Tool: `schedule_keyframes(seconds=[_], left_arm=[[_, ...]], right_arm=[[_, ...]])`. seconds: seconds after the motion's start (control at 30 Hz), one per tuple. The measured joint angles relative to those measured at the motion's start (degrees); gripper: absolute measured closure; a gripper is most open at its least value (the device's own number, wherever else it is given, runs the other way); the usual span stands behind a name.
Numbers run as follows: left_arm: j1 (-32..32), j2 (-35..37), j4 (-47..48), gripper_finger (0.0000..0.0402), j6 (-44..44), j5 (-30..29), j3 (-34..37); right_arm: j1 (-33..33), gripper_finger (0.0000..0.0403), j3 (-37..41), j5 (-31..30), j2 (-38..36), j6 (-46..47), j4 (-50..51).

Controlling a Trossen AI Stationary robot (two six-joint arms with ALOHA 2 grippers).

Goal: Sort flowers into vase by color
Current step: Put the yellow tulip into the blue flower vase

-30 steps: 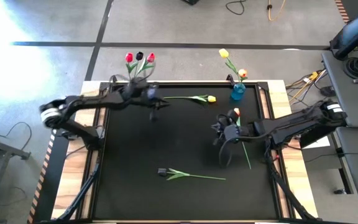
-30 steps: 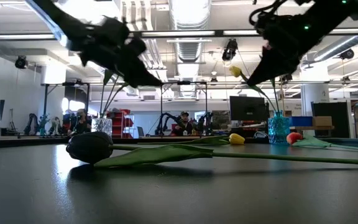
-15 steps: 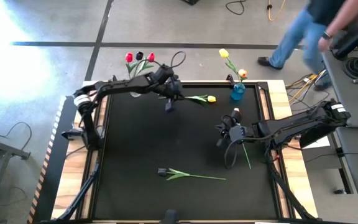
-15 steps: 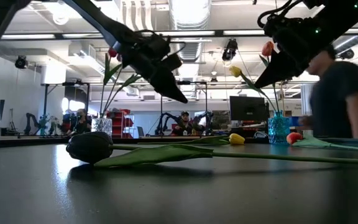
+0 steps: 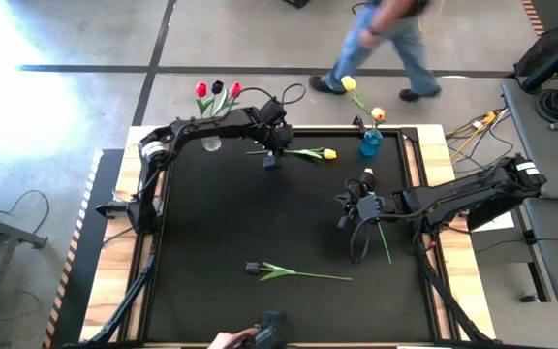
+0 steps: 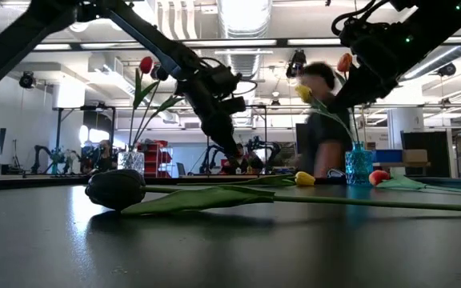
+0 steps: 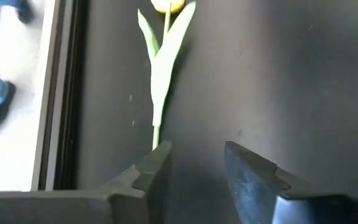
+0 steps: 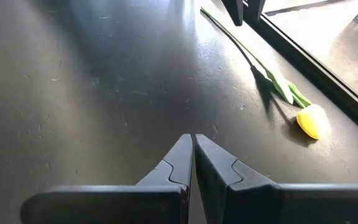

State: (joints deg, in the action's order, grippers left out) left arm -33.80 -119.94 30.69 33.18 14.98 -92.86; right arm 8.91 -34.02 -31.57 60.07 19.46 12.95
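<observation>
So the left gripper [image 5: 270, 161] is hanging over the stem end of the yellow tulip [image 5: 303, 153] lying near the table's far edge, fingers spread apart, stem tip right by one finger [image 7: 149, 167] in its wrist view. The right gripper [image 5: 348, 207] sits mid-right with fingers pinched together on nothing, an orange tulip [image 5: 368, 175] lying on the table below. A near-black tulip [image 5: 289, 272] lies near the front edge. Blue vase [image 5: 370, 142] holds two.
</observation>
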Motion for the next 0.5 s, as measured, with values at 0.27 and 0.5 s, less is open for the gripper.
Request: schedule_keyframes(seconds=[0.27, 0.5], left_arm=[[-1.27, -3.91, 5.24, 0.0242, 1.15, -1.97, -3.86], [-1.65, -5.33, 5.97, 0.0242, 2.35, -5.09, -3.85]], right_arm=[[0.09, 0.0390, 0.00, 0.02, 0.00, -0.02, -0.02], [0.09, 0.0390, 0.00, 0.02, 0.00, -0.10, -0.41]])
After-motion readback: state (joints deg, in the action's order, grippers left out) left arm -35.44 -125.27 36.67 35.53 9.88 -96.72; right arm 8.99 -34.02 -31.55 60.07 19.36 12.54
